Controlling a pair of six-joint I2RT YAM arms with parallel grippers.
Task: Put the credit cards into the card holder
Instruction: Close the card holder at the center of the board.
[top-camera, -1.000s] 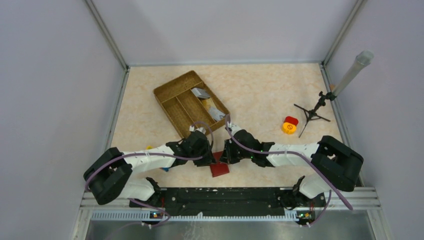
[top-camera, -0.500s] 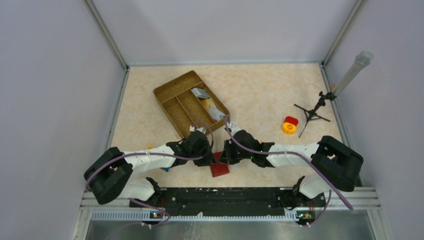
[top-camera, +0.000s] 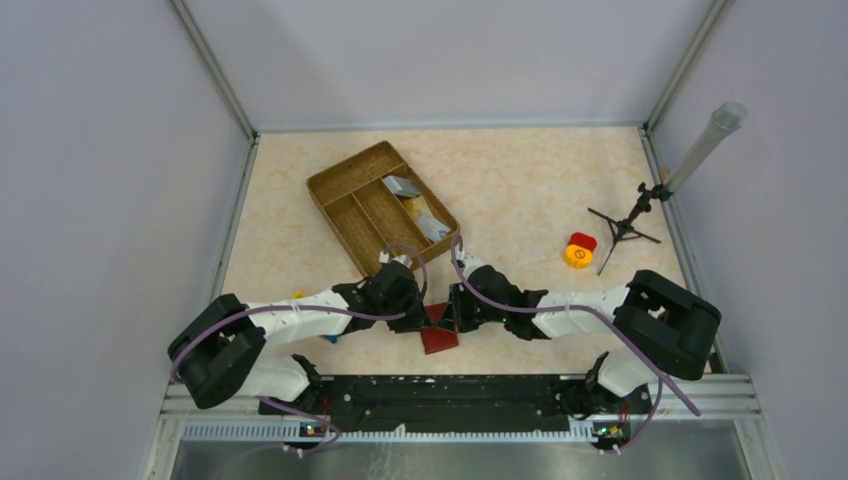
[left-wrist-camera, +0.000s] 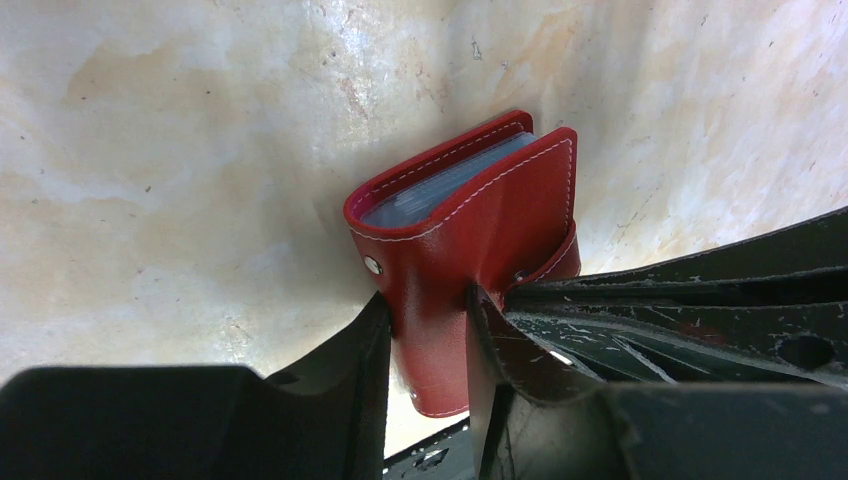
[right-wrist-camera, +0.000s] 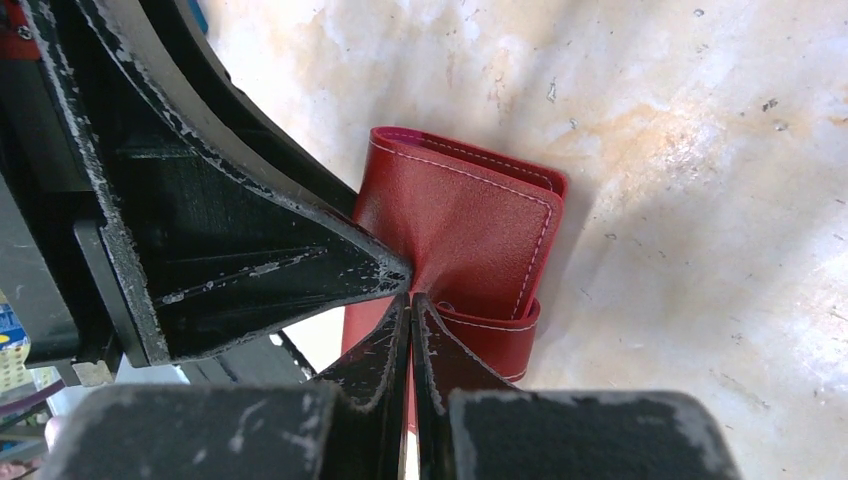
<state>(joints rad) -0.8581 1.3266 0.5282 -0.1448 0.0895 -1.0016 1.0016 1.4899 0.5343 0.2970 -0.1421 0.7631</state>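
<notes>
**Both claws on the red card holder, cards lying in the tray beyond it**

One red card holder sits on the table between the two arms, near the table's front edge. The left claw is pinching it: one black finger lies on each side of the holder's lower part, touching the leather. The right claw is pressed together, with its tips against the holder's cover just beside the snap strap. Nothing can be seen between its fingers.

In the left wrist view, clear sleeves show between the holder's two covers. The right claw's fingers come in from the right and hide the strap side. In the right wrist view, the left claw's broad finger blocks the holder's left part.

Beyond the holder and a little to its left lies one woven divided tray, set at an angle. The credit cards are in the tray compartment on the holder's far side. Three can be made out: a grey-silver one at the far end, a tan-yellow one in the middle and another grey-silver one nearest the holder. None of them touches the holder.

Well to the right of the holder stands one yellow-and-red toy. Just past it is one small black tripod carrying a slanted tube. A small blue object lies left of the holder, mostly hidden under the left arm.
</notes>
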